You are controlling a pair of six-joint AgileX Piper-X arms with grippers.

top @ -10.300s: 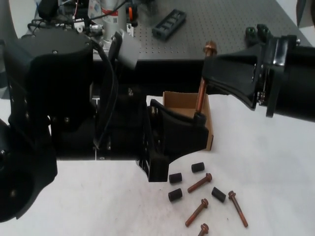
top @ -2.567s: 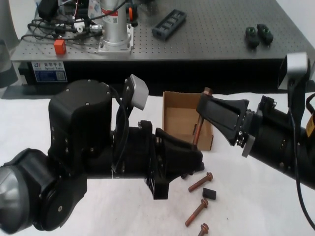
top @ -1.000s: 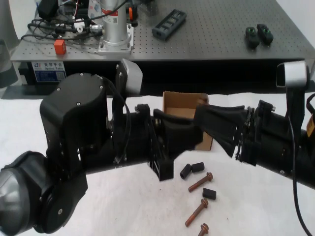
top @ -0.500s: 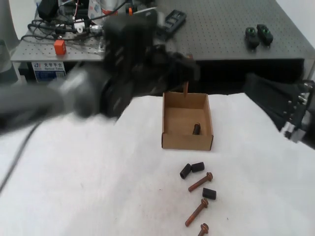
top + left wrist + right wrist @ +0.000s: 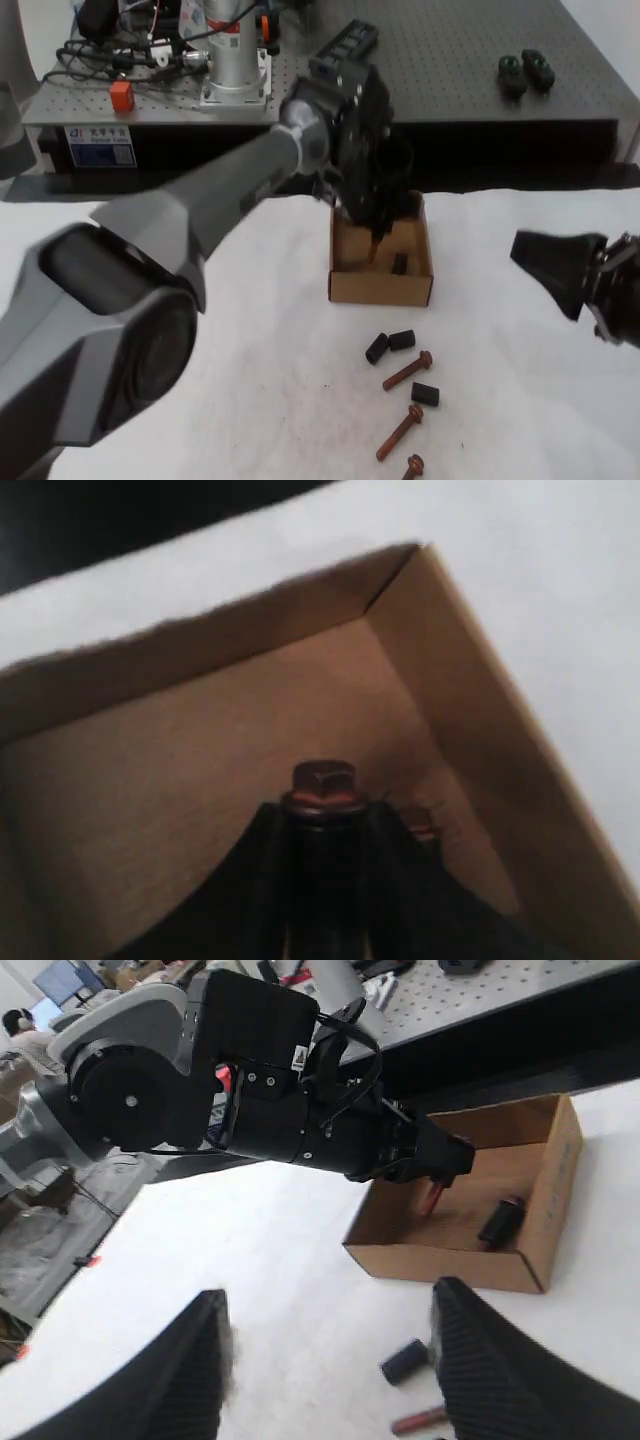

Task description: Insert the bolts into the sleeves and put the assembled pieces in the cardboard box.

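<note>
One bolt (image 5: 322, 783) gripped by left end effector (image 5: 323, 832) inside box (image 5: 486, 730).

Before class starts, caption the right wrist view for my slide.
Left gripper holds a bolt inside the cardboard box beside one assembled piece.

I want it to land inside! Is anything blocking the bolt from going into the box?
Nothing visible blocks it. The left gripper holds the bolt inside the cardboard box walls, above bare floor; a dark piece lies beside it.

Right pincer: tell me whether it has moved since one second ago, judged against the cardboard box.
Yes. In the high view the right pincer has moved mainly toward the front, clear of the cardboard box.
</note>
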